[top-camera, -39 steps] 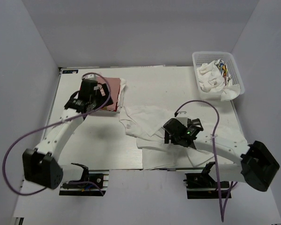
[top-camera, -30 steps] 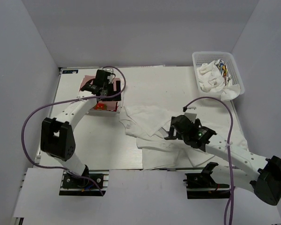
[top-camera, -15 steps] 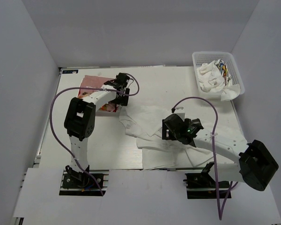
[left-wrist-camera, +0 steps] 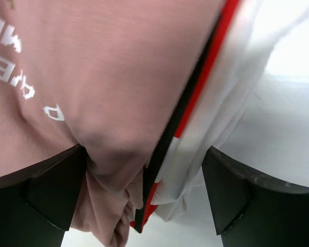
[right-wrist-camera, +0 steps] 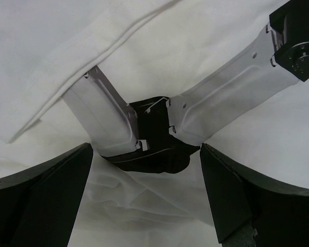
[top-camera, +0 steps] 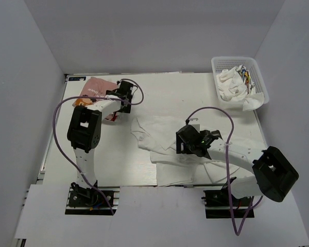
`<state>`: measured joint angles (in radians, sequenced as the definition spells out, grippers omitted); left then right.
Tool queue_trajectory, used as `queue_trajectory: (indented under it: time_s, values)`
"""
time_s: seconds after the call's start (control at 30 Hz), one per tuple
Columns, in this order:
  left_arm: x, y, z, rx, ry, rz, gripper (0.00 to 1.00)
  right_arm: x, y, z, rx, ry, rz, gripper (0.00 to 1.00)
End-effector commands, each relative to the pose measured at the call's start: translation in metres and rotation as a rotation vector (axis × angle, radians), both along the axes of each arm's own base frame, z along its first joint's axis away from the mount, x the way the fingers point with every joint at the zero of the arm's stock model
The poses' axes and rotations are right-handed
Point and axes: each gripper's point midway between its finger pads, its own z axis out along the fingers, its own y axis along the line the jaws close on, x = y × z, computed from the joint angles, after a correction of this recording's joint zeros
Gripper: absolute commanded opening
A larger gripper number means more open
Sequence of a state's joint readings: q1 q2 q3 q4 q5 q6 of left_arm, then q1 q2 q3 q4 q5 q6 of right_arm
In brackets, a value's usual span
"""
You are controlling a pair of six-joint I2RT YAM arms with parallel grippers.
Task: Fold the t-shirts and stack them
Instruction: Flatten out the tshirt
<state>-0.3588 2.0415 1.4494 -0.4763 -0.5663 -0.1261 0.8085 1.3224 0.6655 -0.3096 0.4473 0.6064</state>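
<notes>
A pink t-shirt (top-camera: 95, 86) with white lettering (left-wrist-camera: 103, 77) lies at the back left of the table, on top of white cloth (left-wrist-camera: 221, 92) with a red and black edge. My left gripper (top-camera: 116, 103) (left-wrist-camera: 144, 195) is open, its fingers standing wide on either side of that pile's edge without pinching it. The large white t-shirt (top-camera: 162, 136) (right-wrist-camera: 67, 41) lies rumpled across the middle of the table. Low over its right part my right gripper (top-camera: 185, 145) (right-wrist-camera: 144, 206) is open, with only cloth below it.
A white lattice basket (top-camera: 261, 82) at the back right holds crumpled white cloth and a piece with coloured print. Both arms bend over the table (top-camera: 185, 87). The right wrist view is partly filled by a robot arm printed on the white t-shirt.
The left arm has folded back and its gripper has come down at the pink pile. The right gripper has stayed over the white t-shirt, turning slightly. Both grippers remain open.
</notes>
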Motion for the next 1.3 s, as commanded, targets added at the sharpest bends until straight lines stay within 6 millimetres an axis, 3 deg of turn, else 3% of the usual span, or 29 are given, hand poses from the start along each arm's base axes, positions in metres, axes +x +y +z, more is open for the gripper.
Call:
queue_trajectory:
  time_s: [0.0,0.03,0.07,0.17,0.2,0.33,0.37,0.43,0.63,0.7,0.87,1.0,1.03,1.1,1.13,1.17,1.23,1.27]
  values:
    - [0.039,0.033,-0.004,-0.019,-0.043,0.074,1.00,0.015,0.010,0.009,0.019,-0.028,-0.004,0.90]
    - [0.046,0.037,-0.007,-0.017,-0.037,0.085,1.00,0.016,0.011,0.008,0.024,-0.023,-0.003,0.90]
    - [0.063,0.036,0.003,-0.035,-0.068,0.090,1.00,0.018,0.013,0.007,0.021,-0.021,-0.002,0.90]
    - [0.079,0.041,-0.017,-0.060,-0.038,0.086,0.97,0.022,0.015,0.007,0.018,-0.013,0.000,0.90]
    - [0.092,0.045,-0.009,-0.076,-0.064,0.094,0.97,0.022,0.015,0.005,0.008,-0.005,0.005,0.90]
    - [0.116,0.055,-0.013,-0.112,-0.085,0.107,0.97,0.029,0.018,0.004,0.004,0.005,0.000,0.90]
    - [0.125,0.053,-0.004,-0.123,-0.111,0.113,0.97,0.031,0.018,0.004,0.004,0.004,0.000,0.90]
    - [0.132,0.060,-0.011,-0.120,-0.118,0.136,0.97,0.032,0.020,0.002,-0.001,0.018,0.008,0.90]
    - [0.167,0.051,-0.002,-0.177,-0.222,0.157,0.97,0.034,0.024,-0.001,0.001,0.037,0.013,0.90]
    - [0.171,0.052,-0.012,-0.179,-0.225,0.177,0.97,0.035,0.023,-0.001,-0.006,0.035,0.019,0.90]
    - [0.177,0.054,-0.010,-0.230,-0.268,0.233,0.97,0.032,0.020,-0.001,-0.007,0.039,0.015,0.90]
    - [0.168,0.057,0.008,-0.235,-0.280,0.255,1.00,0.032,0.020,0.003,-0.004,0.030,0.021,0.90]
    - [0.169,0.065,0.032,-0.229,-0.322,0.273,1.00,0.033,0.019,0.006,-0.002,0.019,0.029,0.90]
    - [0.166,0.066,0.053,-0.237,-0.332,0.280,1.00,0.036,0.020,0.017,0.021,-0.017,0.030,0.90]
    - [0.164,0.062,0.063,-0.258,-0.334,0.264,1.00,0.036,0.021,0.020,0.023,-0.029,0.043,0.90]
    - [0.163,0.058,0.089,-0.288,-0.369,0.244,1.00,0.042,0.025,0.033,0.058,-0.077,0.044,0.90]
    - [0.157,0.029,0.113,-0.364,-0.369,0.148,1.00,0.042,0.025,0.035,0.071,-0.098,0.055,0.90]
    - [0.147,0.022,0.114,-0.374,-0.353,0.130,1.00,0.045,0.028,0.046,0.096,-0.129,0.052,0.90]
